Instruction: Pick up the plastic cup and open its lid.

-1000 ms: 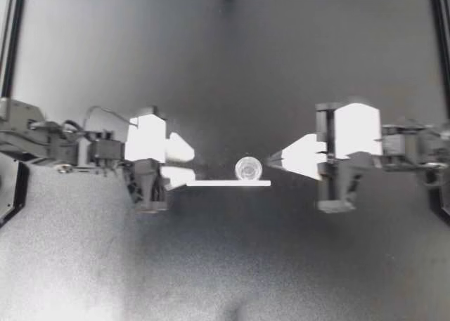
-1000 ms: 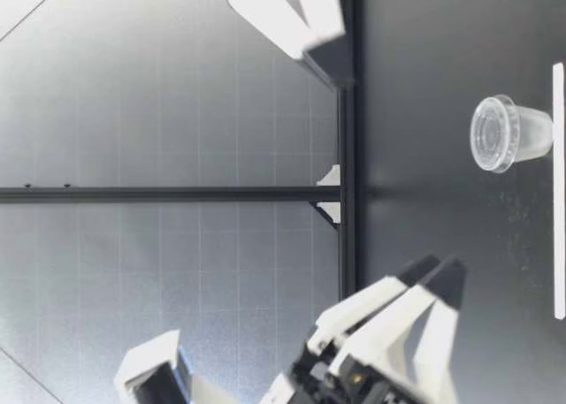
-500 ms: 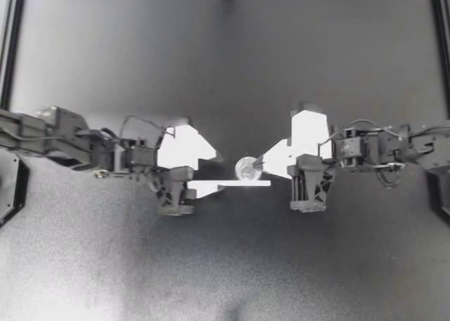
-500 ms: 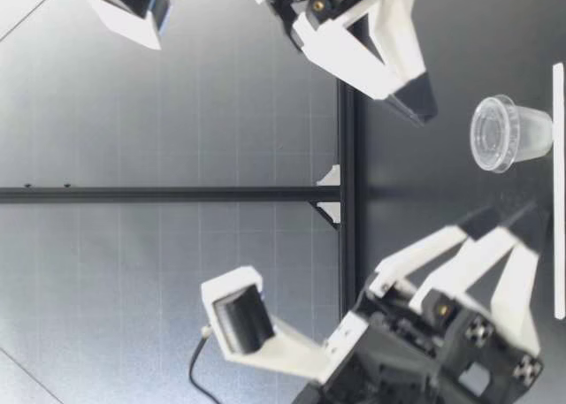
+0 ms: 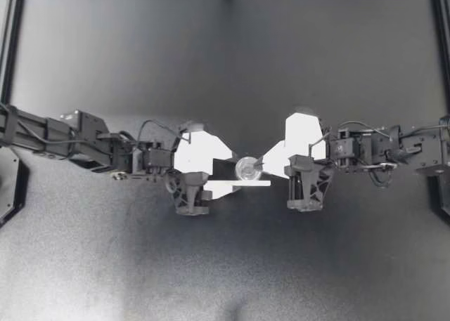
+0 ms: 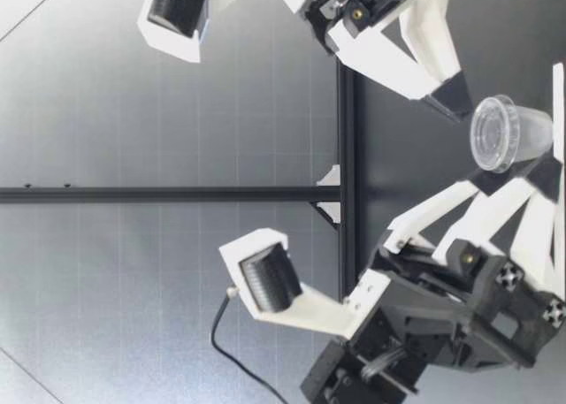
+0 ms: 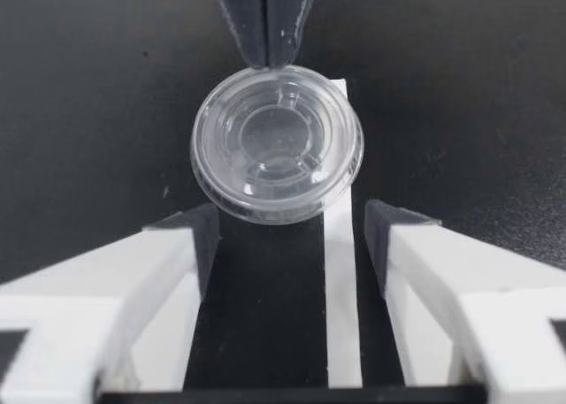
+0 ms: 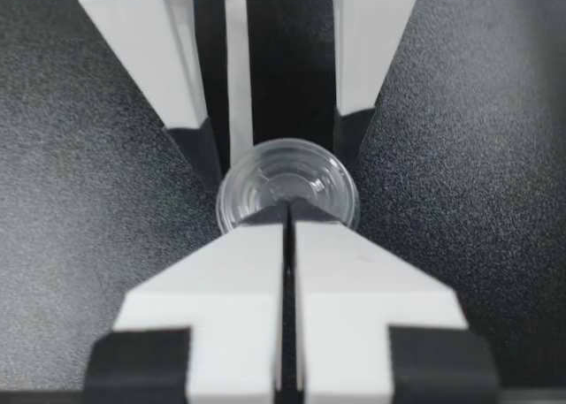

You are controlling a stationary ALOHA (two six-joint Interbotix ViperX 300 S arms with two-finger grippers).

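Cup: cup point(image 5: 247, 168) stands upright beside a strip point(image 5: 261, 182) on the counter point(image 5: 225, 265), lid point(image 7: 276, 143) on.
Left end effector: the left end effector point(image 5: 228, 172) is released, its tips spread just short of the cup, one on each side.
Right end effector: the right end effector point(image 5: 264, 164) is clenched on nothing, its tips at the cup's lid rim on the far side.
Risk: the cup tips or skids.
Cause: the clenched right tips nudge the light cup before the left one grips it.

Left gripper point(image 5: 228, 168), right gripper point(image 5: 261, 164) beside cup point(image 5: 247, 168)
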